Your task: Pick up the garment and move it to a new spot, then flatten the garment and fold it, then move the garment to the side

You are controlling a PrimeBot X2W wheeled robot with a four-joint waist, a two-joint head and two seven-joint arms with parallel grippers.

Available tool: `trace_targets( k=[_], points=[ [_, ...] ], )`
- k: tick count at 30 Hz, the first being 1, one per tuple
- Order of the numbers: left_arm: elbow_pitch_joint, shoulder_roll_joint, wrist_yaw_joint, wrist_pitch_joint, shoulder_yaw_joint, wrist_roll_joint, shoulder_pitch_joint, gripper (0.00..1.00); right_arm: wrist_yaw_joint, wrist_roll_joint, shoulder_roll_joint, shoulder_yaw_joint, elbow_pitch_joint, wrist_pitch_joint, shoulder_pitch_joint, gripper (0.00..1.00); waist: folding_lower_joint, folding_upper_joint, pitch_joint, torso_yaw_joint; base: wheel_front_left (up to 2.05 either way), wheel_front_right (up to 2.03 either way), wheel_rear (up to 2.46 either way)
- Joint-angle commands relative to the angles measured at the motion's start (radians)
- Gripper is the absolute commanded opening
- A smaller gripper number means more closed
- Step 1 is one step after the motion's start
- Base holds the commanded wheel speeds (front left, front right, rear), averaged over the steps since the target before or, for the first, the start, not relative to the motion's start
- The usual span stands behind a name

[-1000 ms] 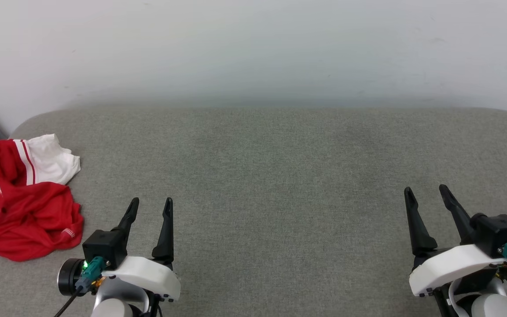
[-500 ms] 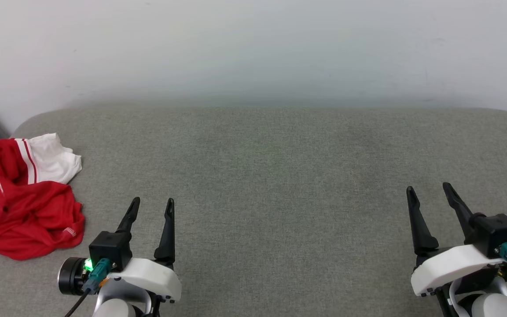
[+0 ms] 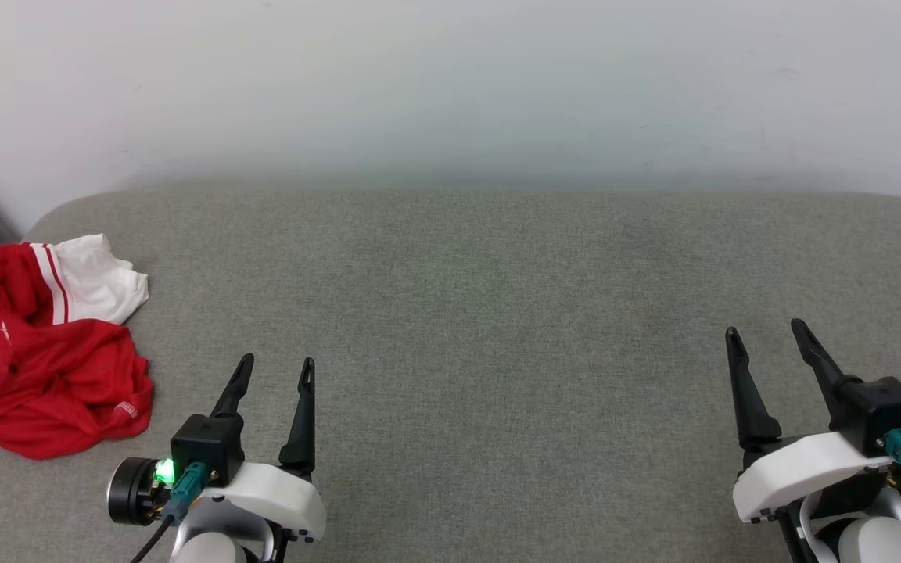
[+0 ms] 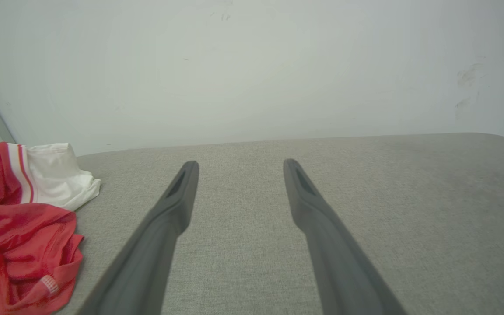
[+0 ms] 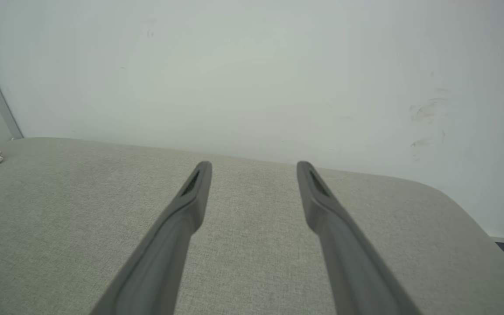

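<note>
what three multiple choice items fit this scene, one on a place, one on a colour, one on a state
1. Where does the garment lie on the grey surface?
A) at its left edge
B) in its middle
C) at its right edge
2. What colour is most of the garment?
A) blue
B) red
C) black
3. What state is the left gripper in?
A) shut on the garment
B) shut on nothing
C) open, holding nothing
Answers: 1 A, it lies bunched to the left of the left gripper. 2 B, the body is red, with one white striped part. 3 C, its fingers stand apart over the bare surface.
</note>
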Motion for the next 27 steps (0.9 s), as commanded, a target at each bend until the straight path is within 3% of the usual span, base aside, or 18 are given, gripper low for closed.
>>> trace_targets(
  k=[1, 14, 27],
  points=[
    [0.004, -0.002, -0.002, -0.004, 0.003, -0.003, -0.014, 1.00, 0.000, 0.005, 0.003, -0.002, 0.004, -0.004, -0.008, 1.00, 0.0000, 0.0000, 0.000, 0.001, 0.00, 0.00, 0.00],
    [0.015, -0.002, -0.006, -0.004, 0.032, -0.027, -0.022, 1.00, 0.000, 0.009, 0.003, -0.001, 0.011, -0.012, -0.012, 1.00, 0.0000, 0.0000, 0.003, 0.028, 0.00, 0.00, 0.00],
    [0.009, 0.000, 0.010, -0.004, 0.081, -0.040, -0.021, 1.00, 0.000, 0.016, 0.003, 0.037, -0.029, 0.001, -0.012, 1.00, 0.0000, 0.0000, 0.011, 0.208, 0.00, 0.00, 0.00]
  ],
)
